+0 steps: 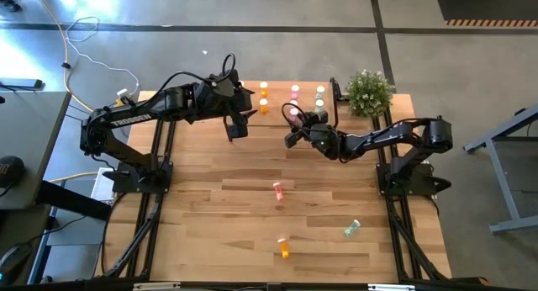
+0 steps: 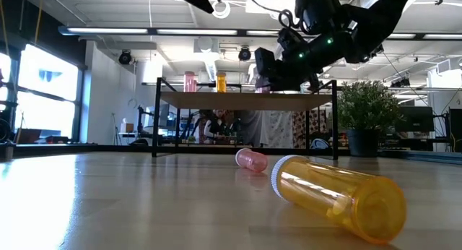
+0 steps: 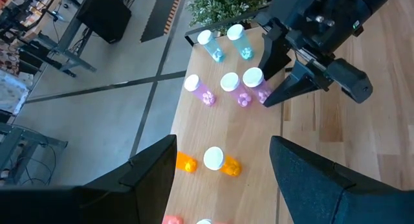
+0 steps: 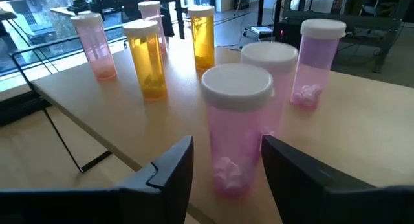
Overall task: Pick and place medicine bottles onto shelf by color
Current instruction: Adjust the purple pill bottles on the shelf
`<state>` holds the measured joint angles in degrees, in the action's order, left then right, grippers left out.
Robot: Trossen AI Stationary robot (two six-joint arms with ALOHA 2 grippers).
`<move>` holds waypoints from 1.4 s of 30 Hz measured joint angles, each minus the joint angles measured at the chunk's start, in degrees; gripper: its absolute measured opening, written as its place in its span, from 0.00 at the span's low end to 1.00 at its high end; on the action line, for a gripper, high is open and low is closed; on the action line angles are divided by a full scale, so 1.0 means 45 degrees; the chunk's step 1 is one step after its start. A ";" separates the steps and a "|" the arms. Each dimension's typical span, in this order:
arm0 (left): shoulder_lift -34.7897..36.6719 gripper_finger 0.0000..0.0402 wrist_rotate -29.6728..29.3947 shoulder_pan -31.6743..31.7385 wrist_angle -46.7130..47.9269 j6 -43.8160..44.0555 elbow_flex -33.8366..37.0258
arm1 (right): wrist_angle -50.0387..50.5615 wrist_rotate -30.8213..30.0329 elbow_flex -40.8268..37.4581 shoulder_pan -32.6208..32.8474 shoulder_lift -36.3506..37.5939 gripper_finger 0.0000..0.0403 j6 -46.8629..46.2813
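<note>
The shelf [image 1: 290,82] stands at the table's far middle, its light top [image 4: 97,107] bearing orange, pink and teal medicine bottles upright. My right gripper [image 4: 226,146] is open at the shelf's near edge, a finger on either side of a pink bottle [image 4: 236,127] that stands on its base on the shelf top. My left gripper [image 1: 236,124] hovers open and empty, high above the shelf's left end. A pink bottle [image 1: 277,190], an orange bottle [image 2: 339,196] and a teal bottle [image 1: 351,230] lie on their sides on the table. My right gripper comes nearly level from the table's right side, its fingers flanking the lower body of the upright pink bottle. A gap shows between one finger [image 4: 173,164] and the bottle. The other finger [image 4: 284,160] stands right beside it, and I cannot tell whether it touches.
A potted plant [image 1: 370,91] stands at the far right, beside the shelf. On the shelf top, two more pink bottles [image 4: 314,62] stand just behind the flanked one and orange ones [image 4: 147,59] to its side. Open wood lies between the fallen bottles.
</note>
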<state>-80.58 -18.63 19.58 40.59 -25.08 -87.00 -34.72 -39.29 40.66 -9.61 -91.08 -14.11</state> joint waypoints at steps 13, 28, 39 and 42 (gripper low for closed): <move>0.0000 0.59 0.0000 -0.0007 0.0024 -0.0034 0.0000 | -0.0021 -0.0568 0.0015 0.0000 0.0764 0.43 0.0555; 0.0000 0.59 0.0000 -0.0007 0.0012 -0.0029 0.0005 | -0.0048 -0.0160 0.0019 -0.0029 0.0825 0.43 0.0577; 0.0000 0.59 0.0000 -0.0005 0.0012 -0.0037 0.0000 | -0.0899 -0.0136 0.0023 -0.0025 0.0825 0.43 0.1240; 0.0000 0.59 0.0000 -0.0002 0.0013 -0.0184 0.0004 | -0.0901 -0.0136 0.0019 -0.0024 0.0825 0.43 0.1192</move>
<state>-80.58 -18.63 19.57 40.65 -25.91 -86.99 -38.78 -39.90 40.75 -9.72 -87.37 -8.75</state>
